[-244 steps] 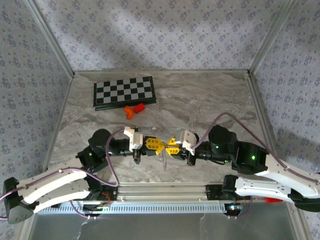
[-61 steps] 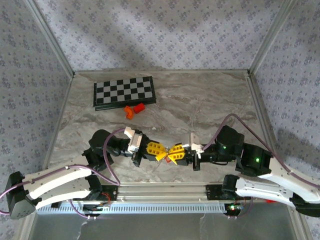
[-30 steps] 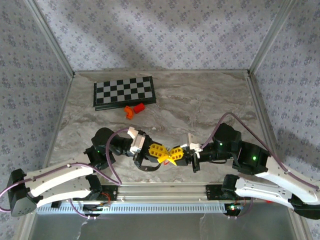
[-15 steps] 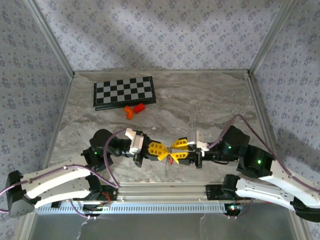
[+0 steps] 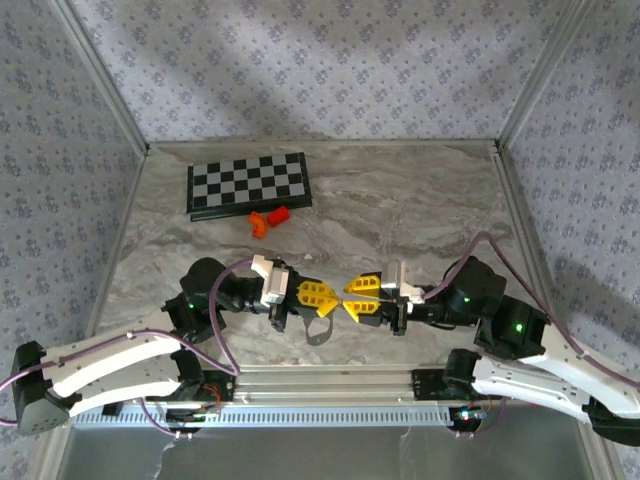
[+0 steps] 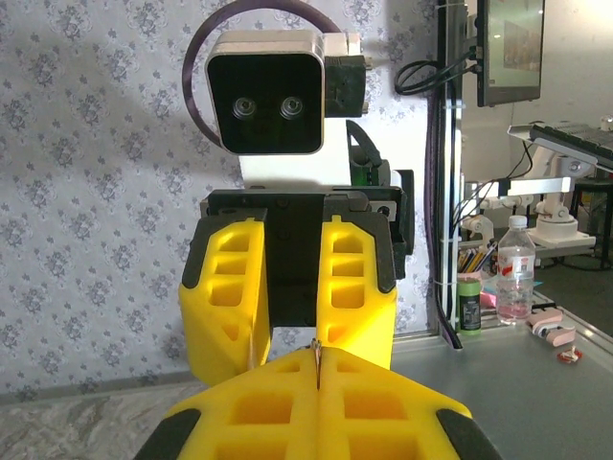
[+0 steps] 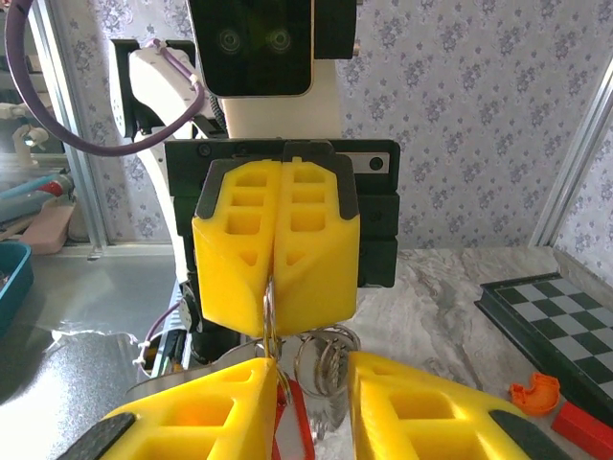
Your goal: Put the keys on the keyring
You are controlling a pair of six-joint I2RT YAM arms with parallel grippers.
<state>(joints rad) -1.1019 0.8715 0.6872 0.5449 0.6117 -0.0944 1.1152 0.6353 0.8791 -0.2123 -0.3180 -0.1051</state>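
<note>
Right claw (image 5: pixel 350 297) backed off left claw (image 5: pixel 333 300), its fingers now narrowly parted. Left claw clamped on keyring (image 7: pixel 324 369) wire, red tag (image 7: pixel 292 426) dangling beneath. We judge threading underway; next needs key fed into ring gap.

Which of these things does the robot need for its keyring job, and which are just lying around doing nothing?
For the job:
- left gripper, shut, with the keyring dangling under it
- right gripper, open, facing it

Just lying about:
- checkerboard at the back of the table
- two orange blocks just in front of the board
</note>
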